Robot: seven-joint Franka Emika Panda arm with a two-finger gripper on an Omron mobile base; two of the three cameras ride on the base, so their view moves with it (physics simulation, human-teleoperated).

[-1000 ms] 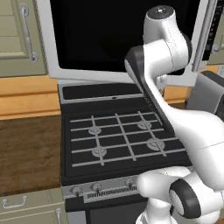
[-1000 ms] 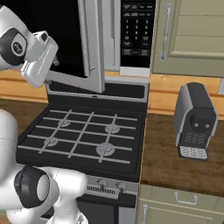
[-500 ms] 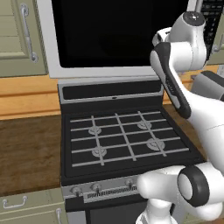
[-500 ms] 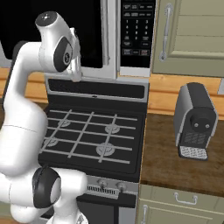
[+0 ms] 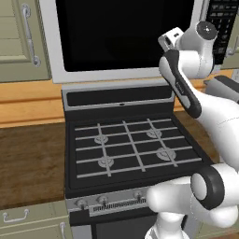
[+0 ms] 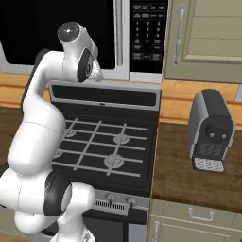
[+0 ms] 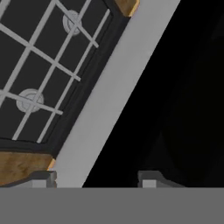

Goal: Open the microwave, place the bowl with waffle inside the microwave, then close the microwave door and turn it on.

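The microwave hangs above the stove, its black keypad panel at the right. The microwave door lies flat against the front and looks shut, with its vertical bar handle beside the keypad. My gripper hovers at the door's lower silver frame, close to the glass, facing down along it. Its fingertips stand apart with nothing between them. The bowl and the waffle are hidden.
A black gas stove sits directly below the microwave. A grey coffee machine stands on the wooden counter to the right. Beige cabinet doors flank the microwave.
The door, swung out a second ago, has closed against the microwave as my hand pushed it round. The arm has moved in toward the door's lower edge. The fingers have narrowed a little.
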